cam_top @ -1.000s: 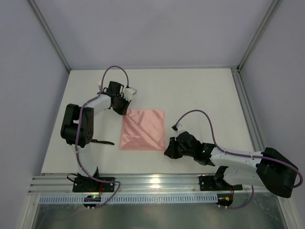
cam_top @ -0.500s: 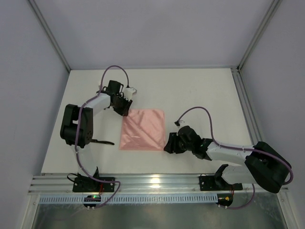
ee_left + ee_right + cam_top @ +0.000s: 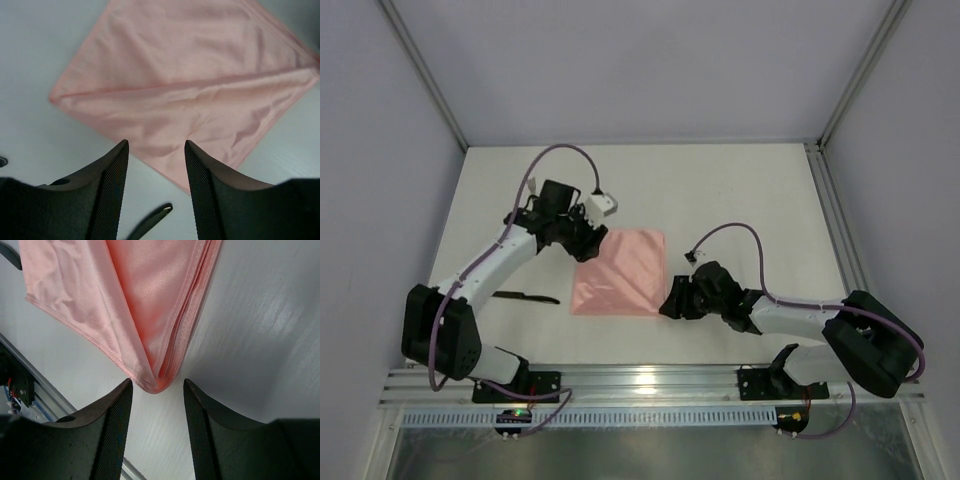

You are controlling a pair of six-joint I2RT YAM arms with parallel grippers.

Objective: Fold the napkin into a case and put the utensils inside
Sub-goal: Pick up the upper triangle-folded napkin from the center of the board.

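we take this for a robotics lab test cell; a bare white table (image 3: pixel 740 190) stands boxed in by plain pale grey walls (image 3: pixel 650 60) and aluminium frame posts (image 3: pixel 425 72); along the table's near edge a slotted metal rail (image 3: pixel 650 382) carries two cabled robot arms (image 3: pixel 490 262); a toothed cable strip (image 3: pixel 650 415) runs just below the rail

The napkin (image 3: pixel 620 272) is thin, faintly shiny cloth on a smooth matt tabletop (image 3: pixel 740 200). The left hand (image 3: pixel 155 145) has ribbed black plastic fingers (image 3: pixel 112 190).
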